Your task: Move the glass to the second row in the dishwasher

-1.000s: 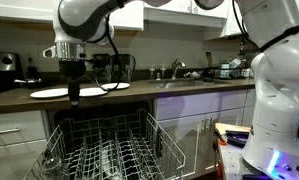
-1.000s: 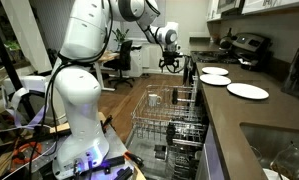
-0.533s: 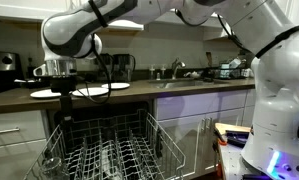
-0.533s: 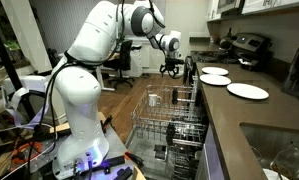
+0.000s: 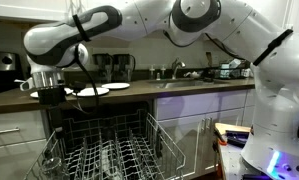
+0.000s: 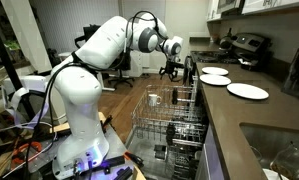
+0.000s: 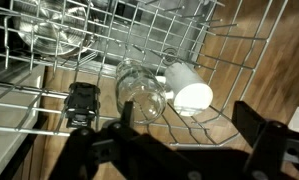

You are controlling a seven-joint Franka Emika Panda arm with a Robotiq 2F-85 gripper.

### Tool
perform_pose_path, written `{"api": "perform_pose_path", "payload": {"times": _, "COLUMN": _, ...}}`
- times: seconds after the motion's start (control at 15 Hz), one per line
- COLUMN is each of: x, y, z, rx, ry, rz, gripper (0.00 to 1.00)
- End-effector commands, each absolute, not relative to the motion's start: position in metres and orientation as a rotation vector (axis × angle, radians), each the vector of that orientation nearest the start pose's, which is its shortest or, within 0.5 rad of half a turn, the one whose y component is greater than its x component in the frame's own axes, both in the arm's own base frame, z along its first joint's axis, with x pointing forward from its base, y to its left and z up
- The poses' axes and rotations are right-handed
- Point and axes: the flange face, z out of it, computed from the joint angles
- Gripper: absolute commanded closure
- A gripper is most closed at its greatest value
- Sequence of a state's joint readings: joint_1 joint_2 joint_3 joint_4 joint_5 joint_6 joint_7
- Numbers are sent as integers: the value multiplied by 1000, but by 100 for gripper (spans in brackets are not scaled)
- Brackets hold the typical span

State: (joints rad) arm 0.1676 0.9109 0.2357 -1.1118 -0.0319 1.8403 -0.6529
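In the wrist view the clear glass (image 7: 139, 88) stands among the wire tines of the dishwasher rack (image 7: 49, 95), mouth toward the camera. A white cup (image 7: 191, 93) lies right beside it. My gripper (image 7: 174, 150) hangs above them, open, its dark fingers (image 7: 264, 135) spread wide with nothing between them. In both exterior views the gripper (image 5: 51, 97) (image 6: 172, 70) hovers over the far end of the pulled-out rack (image 5: 109, 150) (image 6: 174, 125), well above the tines.
White plates (image 5: 89, 90) (image 6: 249, 91) lie on the dark counter above the dishwasher. A metal bowl (image 7: 51, 35) sits in the rack past the glass. White cabinets (image 5: 204, 105) flank the opening. The robot base (image 6: 79, 130) stands beside the rack.
The arm has lowered the gripper toward the rack, with a smaller shift sideways. The gripper stays open. Nothing in the rack has moved.
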Motion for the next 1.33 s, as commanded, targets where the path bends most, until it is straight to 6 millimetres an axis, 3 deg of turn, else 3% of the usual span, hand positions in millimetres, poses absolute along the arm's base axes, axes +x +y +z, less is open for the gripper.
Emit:
{"api": "perform_pose_path", "payload": {"times": 0.0, "x": 719, "y": 260, "z": 253, "rx": -2581, "ry": -1360, "rz": 235, "gripper": 0}}
{"api": "perform_pose_path", "payload": {"times": 0.6, "x": 725, "y": 291, "z": 221, "rx": -2827, "ry": -1208, "rz": 260, "gripper": 0}}
{"api": "perform_pose_path", "payload": {"times": 1.27, "x": 723, "y": 285, "z": 175, "rx": -2896, "ry": -1162, "rz": 316, "gripper": 0}}
